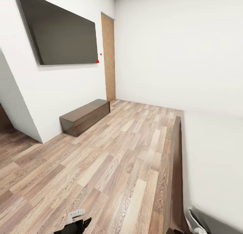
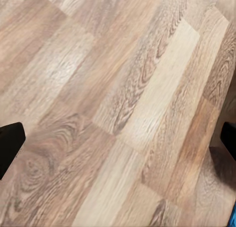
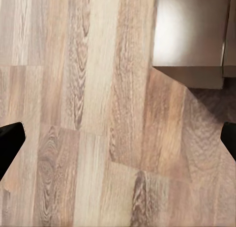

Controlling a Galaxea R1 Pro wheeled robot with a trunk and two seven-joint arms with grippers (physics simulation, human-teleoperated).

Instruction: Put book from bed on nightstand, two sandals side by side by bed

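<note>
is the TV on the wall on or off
Off, as far as shows: the TV screen is uniformly dark grey with no image, only a small red light at its lower corner.

No legible text, label, brand, number or sign appeared in any view. The dark wall screen (image 1: 62, 29) at upper left of the head view was blank, carrying no logo or lettering. Two small red dots (image 1: 98, 61) sat by its lower right corner, unlettered. The low dark dresser (image 1: 86, 116) below it bore no markings.
</note>
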